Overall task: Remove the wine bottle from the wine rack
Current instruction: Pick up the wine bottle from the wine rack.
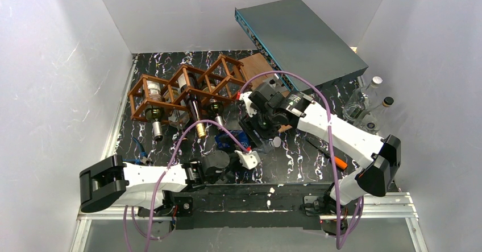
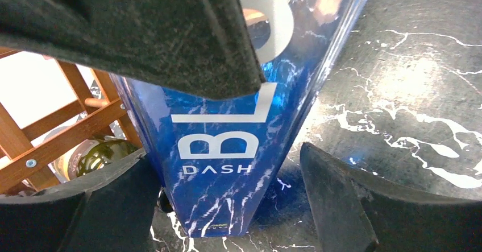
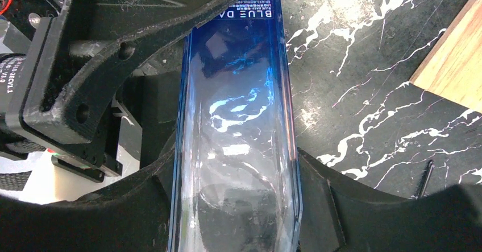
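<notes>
Gripping a blue, straight-sided glass wine bottle (image 3: 236,121), the right gripper (image 3: 236,169) has both black fingers pressed against 2 opposite sides of it. The glass is glossy and translucent, with white printed lettering. The left gripper (image 2: 224,155) is spread wide, its 2 dark, matte fingers straddling the same bottle with a clear gap on 1 side, so it clamps nothing. The bottle is off the wine rack (image 1: 182,87), held just in front of it over the black, white-veined marble-pattern table (image 1: 295,155). The rack is a reddish-brown lattice of thin wooden bars fixed with screws, forming diamond cells. It holds 4 other bottles (image 1: 152,101), necks toward the arms, 1 with a silver cap (image 1: 157,131) and 1 with a gold cap (image 1: 202,130). At the back are 1 flat pale wooden board (image 1: 256,64) and 1 smooth grey box (image 1: 304,38), tilted. At the right stand 2 clear glass bottles (image 1: 366,95).
</notes>
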Controlling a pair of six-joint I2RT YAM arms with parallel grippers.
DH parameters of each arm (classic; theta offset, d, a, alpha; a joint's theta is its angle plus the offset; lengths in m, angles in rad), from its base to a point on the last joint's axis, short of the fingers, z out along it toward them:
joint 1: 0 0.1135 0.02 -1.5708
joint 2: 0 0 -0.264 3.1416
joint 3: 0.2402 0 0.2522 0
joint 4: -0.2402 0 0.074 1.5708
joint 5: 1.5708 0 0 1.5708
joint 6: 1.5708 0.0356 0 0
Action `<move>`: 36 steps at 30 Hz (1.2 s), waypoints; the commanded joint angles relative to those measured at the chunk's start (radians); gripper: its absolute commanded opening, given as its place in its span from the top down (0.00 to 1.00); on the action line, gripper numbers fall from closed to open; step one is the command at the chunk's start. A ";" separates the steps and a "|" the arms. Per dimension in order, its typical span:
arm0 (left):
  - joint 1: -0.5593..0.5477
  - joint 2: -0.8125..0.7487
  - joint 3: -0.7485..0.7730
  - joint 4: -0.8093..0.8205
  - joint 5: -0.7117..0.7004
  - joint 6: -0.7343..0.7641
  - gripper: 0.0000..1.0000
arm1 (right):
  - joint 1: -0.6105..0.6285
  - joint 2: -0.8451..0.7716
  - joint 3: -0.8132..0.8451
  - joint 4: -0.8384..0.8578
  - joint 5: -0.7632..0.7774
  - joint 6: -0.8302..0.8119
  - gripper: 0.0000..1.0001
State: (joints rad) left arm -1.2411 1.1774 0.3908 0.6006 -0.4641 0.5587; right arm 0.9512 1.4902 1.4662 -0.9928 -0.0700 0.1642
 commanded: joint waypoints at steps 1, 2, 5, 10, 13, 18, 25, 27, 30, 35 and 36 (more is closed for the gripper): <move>-0.008 0.011 0.030 0.053 -0.079 0.006 0.19 | -0.016 -0.015 0.073 0.087 -0.081 0.025 0.99; -0.008 0.015 0.030 0.057 -0.087 0.008 0.22 | -0.018 -0.016 0.070 0.088 -0.082 0.026 0.99; -0.008 0.032 0.033 0.076 -0.102 0.016 0.39 | -0.027 -0.015 0.064 0.091 -0.093 0.032 0.99; -0.008 0.047 0.040 0.084 -0.090 0.012 0.75 | -0.040 -0.011 0.057 0.095 -0.112 0.037 0.99; -0.008 0.038 0.034 0.083 -0.074 -0.001 0.92 | -0.047 -0.013 0.048 0.104 -0.113 0.036 0.99; -0.008 -0.003 0.009 0.082 -0.051 -0.031 1.00 | -0.049 -0.019 0.037 0.115 -0.091 0.028 0.58; -0.008 -0.034 -0.016 0.080 -0.032 -0.066 1.00 | -0.051 -0.023 0.041 0.121 -0.080 0.012 0.13; -0.008 -0.040 -0.022 0.080 -0.030 -0.073 1.00 | -0.051 -0.024 0.044 0.120 -0.077 0.007 0.08; -0.007 -0.046 -0.030 0.080 -0.026 -0.079 1.00 | -0.051 -0.027 0.052 0.120 -0.072 0.001 0.03; -0.008 -0.062 -0.040 0.077 -0.021 -0.089 1.00 | -0.051 -0.032 0.087 0.110 -0.035 -0.023 0.02; -0.008 -0.065 -0.042 0.076 -0.019 -0.093 1.00 | -0.051 -0.034 0.104 0.106 -0.020 -0.029 0.02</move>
State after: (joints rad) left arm -1.2442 1.1526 0.3656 0.6327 -0.5129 0.5442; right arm 0.9039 1.4910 1.4837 -0.9096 -0.1287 0.1688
